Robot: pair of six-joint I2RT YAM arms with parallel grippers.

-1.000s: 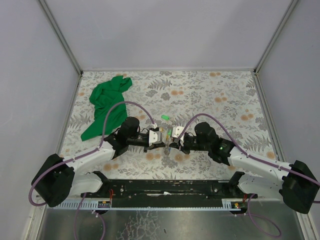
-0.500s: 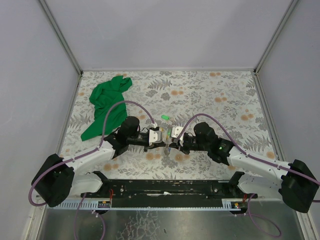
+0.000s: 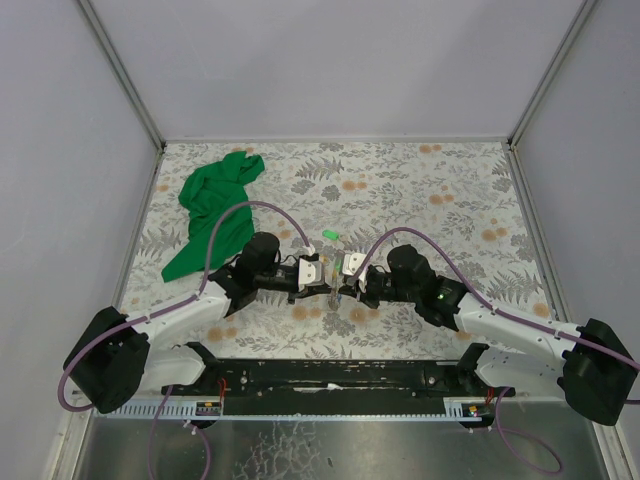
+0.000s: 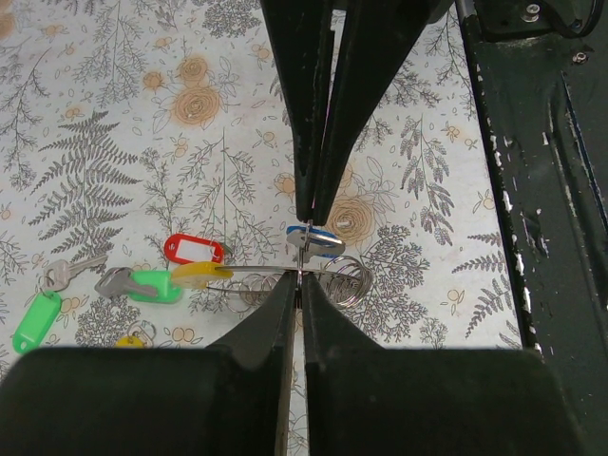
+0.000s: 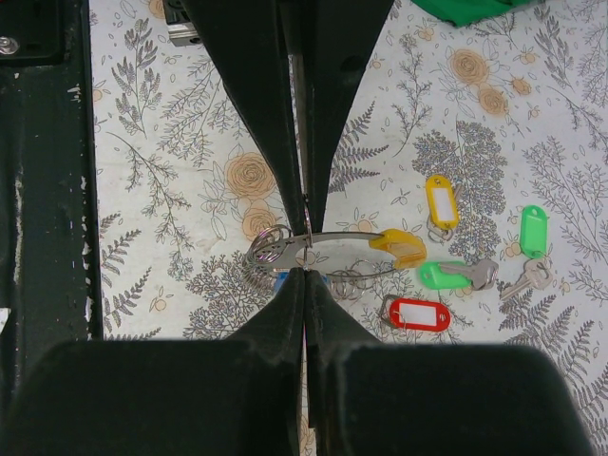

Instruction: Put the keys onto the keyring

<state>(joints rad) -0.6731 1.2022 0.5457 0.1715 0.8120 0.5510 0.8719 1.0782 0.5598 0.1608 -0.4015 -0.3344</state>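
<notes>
Both claws meet nose to nose over the flowered worktop (image 3: 430,190), a little toward 6 o'clock from its middle. The left claw (image 4: 300,281) is drawn narrow, its tips pinched on the thin wire of the keyring (image 5: 328,237). The right claw (image 5: 306,274) is just as narrow and nips the same wire from the opposite side. The keyring hangs between them nearly edge-on; whether it touches the worktop I cannot tell.

In the right wrist view a yellow tag (image 5: 399,247) sits against the wire at the ring's 3 o'clock end. In the left wrist view a blue tag (image 4: 318,239) shows just beside the pinch.

The other keys (image 5: 475,274) lie loose on the worktop off that same end. A red tag (image 5: 418,314) is at 5 o'clock of the ring, a bright green tag (image 5: 440,275) is near the yellow one, a second yellow tag (image 5: 440,201) is at 2 o'clock, and a darker green tag (image 5: 533,231) lies farther out.

A crumpled green cloth (image 3: 210,205) lies well apart at 10 o'clock.
</notes>
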